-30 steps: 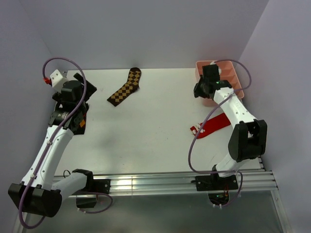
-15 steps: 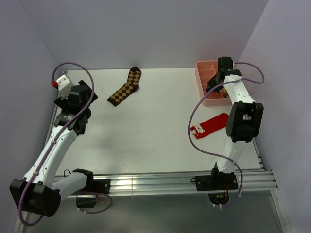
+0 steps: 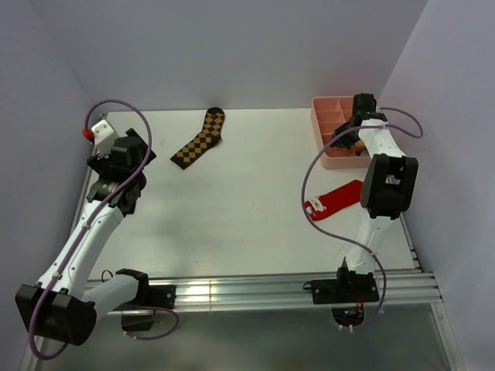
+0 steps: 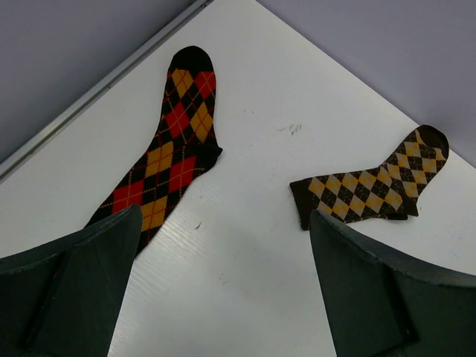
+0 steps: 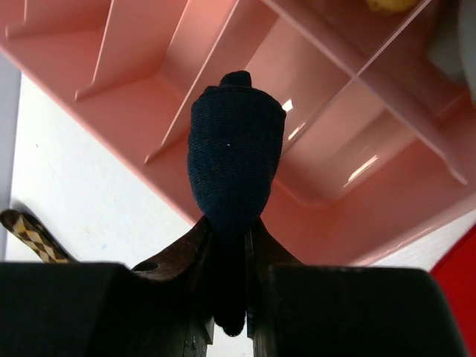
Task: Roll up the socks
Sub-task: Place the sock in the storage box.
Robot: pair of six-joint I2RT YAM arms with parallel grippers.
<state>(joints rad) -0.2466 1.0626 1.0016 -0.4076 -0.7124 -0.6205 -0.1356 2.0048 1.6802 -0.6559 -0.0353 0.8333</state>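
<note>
Navy sock (image 5: 234,156), rolled up, is clamped in the right end effector (image 5: 230,238) over the pink tray (image 5: 149,126) at the far right corner of the surface (image 3: 247,201); left end effector (image 4: 224,223) stands wide apart near the left edge.

Socks, 4 for sure: 1 navy sock (image 5: 234,163), rolled; 1 brown/yellow checkered sock (image 3: 199,139); 1 red/yellow argyle sock (image 4: 167,160); 1 red sock (image 3: 338,198) w/ white trim. Poss. a 5th: yellow bit (image 5: 388,4) at frame edge, can't tell what. 1 pink tray (image 3: 334,161), divided. 2 arms: left arm (image 3: 85,228) & right arm (image 3: 383,182). 1 desk (image 3: 247,201).
</note>
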